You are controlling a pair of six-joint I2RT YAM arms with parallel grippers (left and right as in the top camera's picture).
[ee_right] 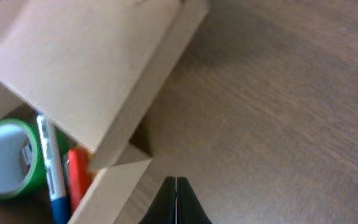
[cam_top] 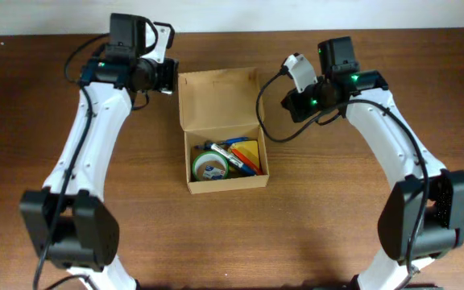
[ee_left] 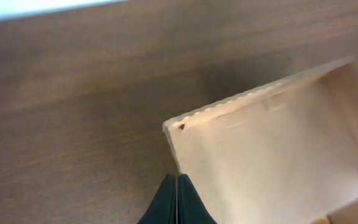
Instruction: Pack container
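Left pincer (ee_left: 176,190): both dark fingers were pressed flat together with no gap. Their tips sat right at the left edge of the flap lid (ee_left: 272,149). Could not tell whether they touched the cardboard.

The container (cam_top: 228,184) stood mid-table (cam_top: 337,242), between the two arms. Its lid was open on the far side, inner face showing. Inside, a green tape roll (cam_top: 210,167) lay in the front left corner. Pens (cam_top: 240,157), blue and orange, lay slanted just beside it. A yellow piece (cam_top: 250,149) lay against the right wall.

Right pincer (ee_right: 176,190): fingers were likewise closed tight on each other and held nothing. They were over bare wood just beside the container's right wall, near the hinge corner. The right wrist view showed the tape roll and pens past that wall.
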